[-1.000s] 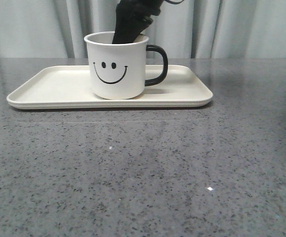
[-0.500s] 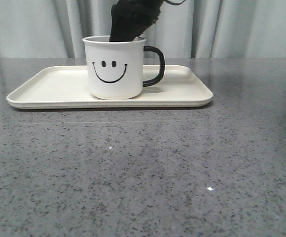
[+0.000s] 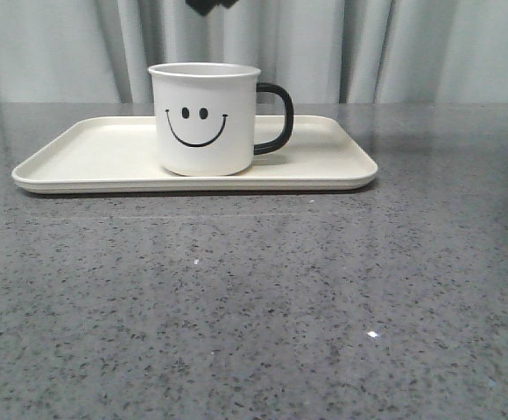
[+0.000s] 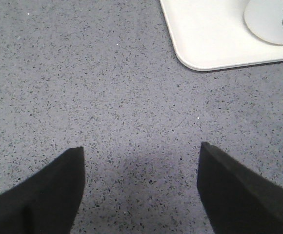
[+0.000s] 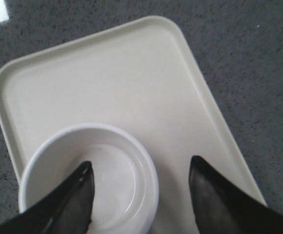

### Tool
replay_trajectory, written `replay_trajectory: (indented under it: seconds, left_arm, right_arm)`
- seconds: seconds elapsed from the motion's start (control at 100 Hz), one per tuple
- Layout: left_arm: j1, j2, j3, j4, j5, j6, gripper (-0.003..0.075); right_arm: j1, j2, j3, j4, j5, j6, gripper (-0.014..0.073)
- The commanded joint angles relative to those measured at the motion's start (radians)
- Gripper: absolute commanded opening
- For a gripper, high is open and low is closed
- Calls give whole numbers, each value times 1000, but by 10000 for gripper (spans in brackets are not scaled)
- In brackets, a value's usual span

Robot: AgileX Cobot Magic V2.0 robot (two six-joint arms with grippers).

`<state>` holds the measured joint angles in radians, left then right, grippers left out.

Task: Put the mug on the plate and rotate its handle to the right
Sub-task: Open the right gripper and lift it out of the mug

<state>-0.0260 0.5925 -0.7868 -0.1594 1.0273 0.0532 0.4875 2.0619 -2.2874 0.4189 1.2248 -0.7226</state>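
Mug (image 3: 205, 119) stands upright on the plate (image 3: 79, 153), roughly mid-plate in the front view, a little right of the plate's centre. Smiley face (image 3: 196, 125) faces the camera. Handle (image 3: 276, 118) sticks out to the right side of the mug, black loop fully in profile. Plate lies flat on the grey speckled table (image 3: 254, 297), long side across the view, toward the far half of the table.

Right end effector (image 5: 140, 195): jaws spread wide, nothing between them gripped. In the right wrist view it hangs above the mug, looking straight down into the empty white interior (image 5: 110, 180); one finger (image 5: 68, 202) overlaps the mug's opening in the picture, the other (image 5: 219, 204) sits over bare plate beside the mug. In the front view only a small dark piece of this arm (image 3: 208, 5) shows at the top edge, above the rim and clear of the mug.

Left end effector (image 4: 141, 187): jaws apart, holding nothing, over bare table. Its wrist view catches one rounded corner of the plate (image 4: 195, 44) and a sliver of the mug wall (image 4: 273, 22) with part of the printed smile. Plate corner is well apart from the fingers.

Pale pleated curtain (image 3: 61, 48) runs behind the table.
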Motion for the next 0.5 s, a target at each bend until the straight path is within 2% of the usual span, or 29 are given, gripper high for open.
replay_trajectory:
  seconds: [0.0, 0.09, 0.27, 0.49]
  left_arm:
    - [2, 2, -24, -14, -60, -8, 481]
    - [2, 2, -24, -14, -60, -8, 481]
    - [2, 2, -24, -14, -71, -8, 481]
    - [2, 2, -24, -14, -85, -8, 481]
  right_arm:
    - [-4, -120, -29, 19, -58, 39, 440]
    - [-7, -175, -29, -5, -60, 64, 440]
    - [-8, -294, 21, -140, -72, 136, 440]
    - [-71, -510, 306, -168, -187, 136, 440]
